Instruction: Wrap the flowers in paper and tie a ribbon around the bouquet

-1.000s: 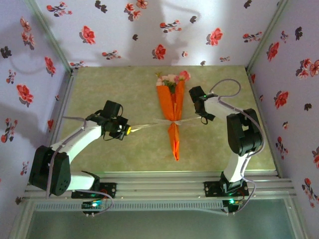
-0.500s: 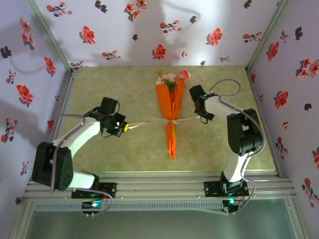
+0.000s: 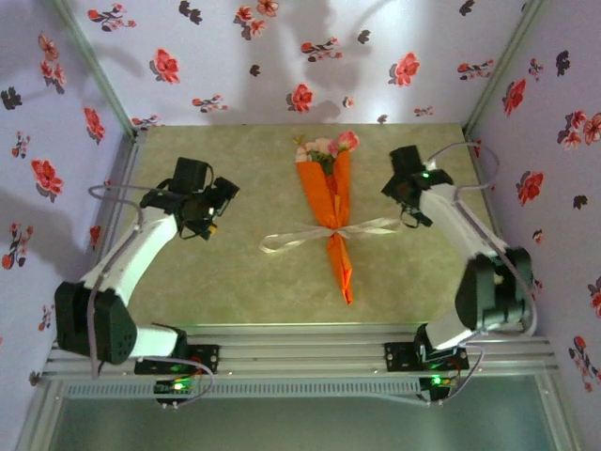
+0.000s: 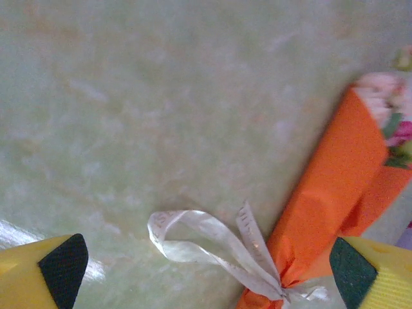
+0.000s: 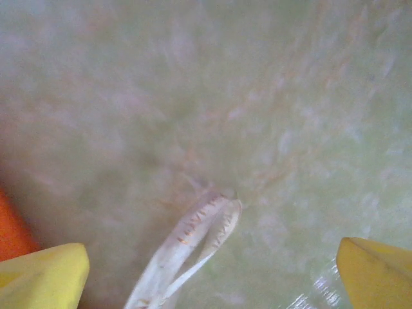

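Above the green mat (image 3: 235,282), left gripper (image 4: 207,267) and right gripper (image 5: 209,257) gape empty; I'd pinch the light, crushable bouquet (image 3: 331,202) gently where the limp ribbon (image 3: 291,239) cinches it.

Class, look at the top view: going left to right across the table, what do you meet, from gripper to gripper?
left gripper → ribbon loop → bouquet → ribbon tail → right gripper
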You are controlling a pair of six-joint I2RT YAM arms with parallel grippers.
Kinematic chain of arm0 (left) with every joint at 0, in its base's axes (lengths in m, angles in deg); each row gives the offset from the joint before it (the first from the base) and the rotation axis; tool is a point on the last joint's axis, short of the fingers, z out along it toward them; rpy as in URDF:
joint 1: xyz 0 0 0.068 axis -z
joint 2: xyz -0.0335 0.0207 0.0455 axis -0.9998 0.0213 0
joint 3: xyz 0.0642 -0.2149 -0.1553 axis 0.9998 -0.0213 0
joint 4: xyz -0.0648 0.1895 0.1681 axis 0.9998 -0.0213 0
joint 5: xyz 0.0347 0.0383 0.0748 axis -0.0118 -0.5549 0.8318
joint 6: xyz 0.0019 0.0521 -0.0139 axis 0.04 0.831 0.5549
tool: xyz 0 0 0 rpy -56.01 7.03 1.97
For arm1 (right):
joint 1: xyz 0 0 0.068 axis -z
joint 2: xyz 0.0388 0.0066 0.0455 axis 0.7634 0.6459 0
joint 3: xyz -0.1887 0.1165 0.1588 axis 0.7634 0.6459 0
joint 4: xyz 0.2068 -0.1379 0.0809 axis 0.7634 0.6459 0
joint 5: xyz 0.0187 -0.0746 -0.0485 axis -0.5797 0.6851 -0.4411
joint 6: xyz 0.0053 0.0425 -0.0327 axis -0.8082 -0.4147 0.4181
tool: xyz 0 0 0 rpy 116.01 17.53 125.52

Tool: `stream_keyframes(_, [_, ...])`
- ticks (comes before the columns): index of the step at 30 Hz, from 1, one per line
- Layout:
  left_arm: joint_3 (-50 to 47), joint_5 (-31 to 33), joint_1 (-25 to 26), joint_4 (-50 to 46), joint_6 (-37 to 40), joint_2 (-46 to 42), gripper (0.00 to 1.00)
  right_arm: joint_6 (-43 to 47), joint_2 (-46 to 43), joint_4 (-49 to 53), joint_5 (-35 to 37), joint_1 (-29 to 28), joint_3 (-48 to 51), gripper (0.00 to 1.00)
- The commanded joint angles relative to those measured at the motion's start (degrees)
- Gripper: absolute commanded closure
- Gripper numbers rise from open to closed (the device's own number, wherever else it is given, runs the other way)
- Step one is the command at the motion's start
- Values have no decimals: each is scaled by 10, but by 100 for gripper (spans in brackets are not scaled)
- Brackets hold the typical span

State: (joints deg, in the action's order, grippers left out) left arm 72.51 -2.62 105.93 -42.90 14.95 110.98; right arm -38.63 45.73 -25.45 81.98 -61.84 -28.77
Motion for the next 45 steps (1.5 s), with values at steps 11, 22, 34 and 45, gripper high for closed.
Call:
stream_keyframes(11, [-205,462,-16,104,514,-205,0,278,-349,-285,188,50,378,1])
stream_keyframes(22, [-454,271,-130,503,543,-170,0,362,-193,-664,76,53,526,1])
stream_keyframes(34, [-447,121,-210,856,601,62,0,398,-48,-800,-53,95,476,1])
stream_keyframes(45, [-435,97,-192,906,635,133,0,426,67,-933,-114,121,479,1])
